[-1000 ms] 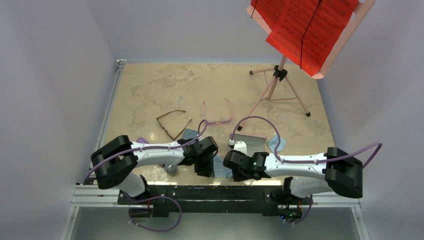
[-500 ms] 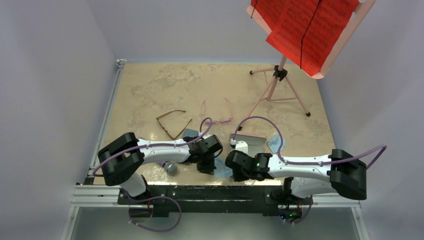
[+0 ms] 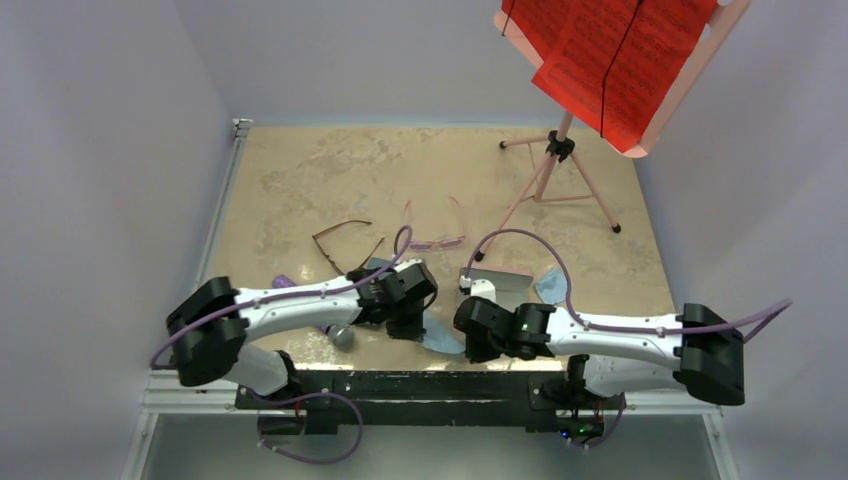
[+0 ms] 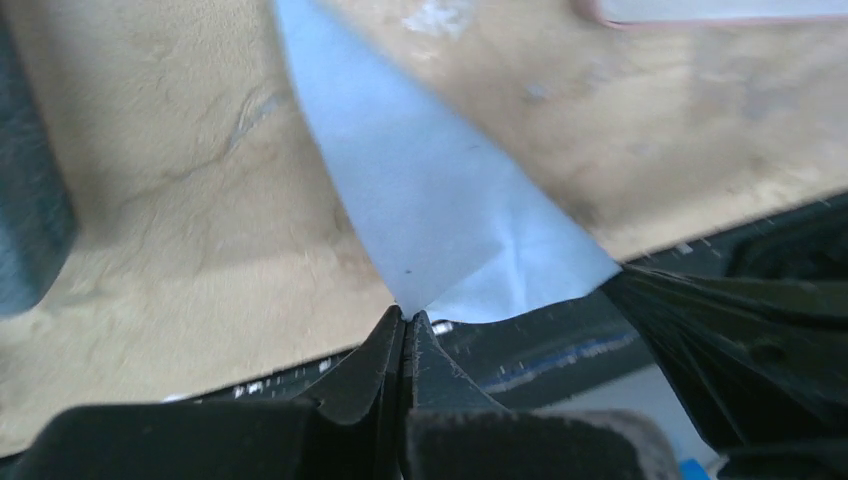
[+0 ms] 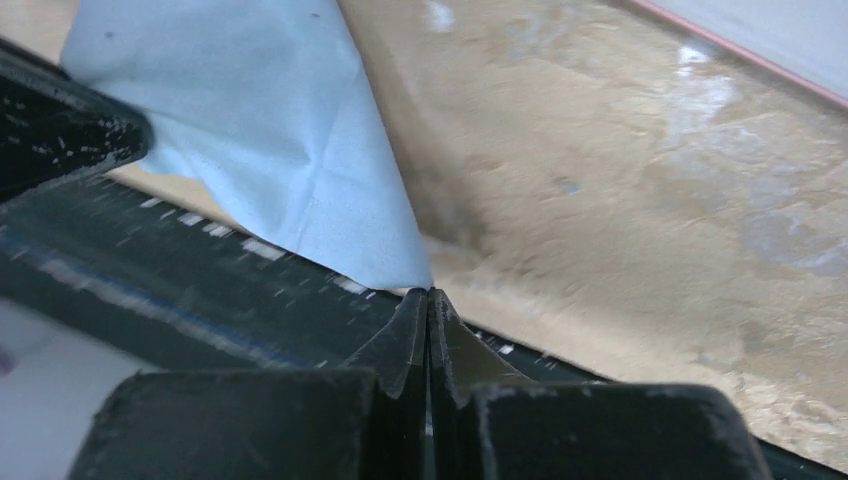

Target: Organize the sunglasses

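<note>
The dark brown sunglasses lie open on the table left of centre. The translucent pink-purple sunglasses lie just to their right, and neither gripper touches them. A light blue cloth is stretched near the table's front edge between both grippers. My left gripper is shut on one corner of it. My right gripper is shut on the opposite corner.
An open pink case sits just beyond the right gripper, with a second light blue cloth to its right. A blue-grey case lies under the left arm. A music stand with red sheets stands at the back right.
The left gripper has closed onto the cloth corner and shifted slightly left and away. The right arm has stretched out, its elbow moving right, still holding its corner.
</note>
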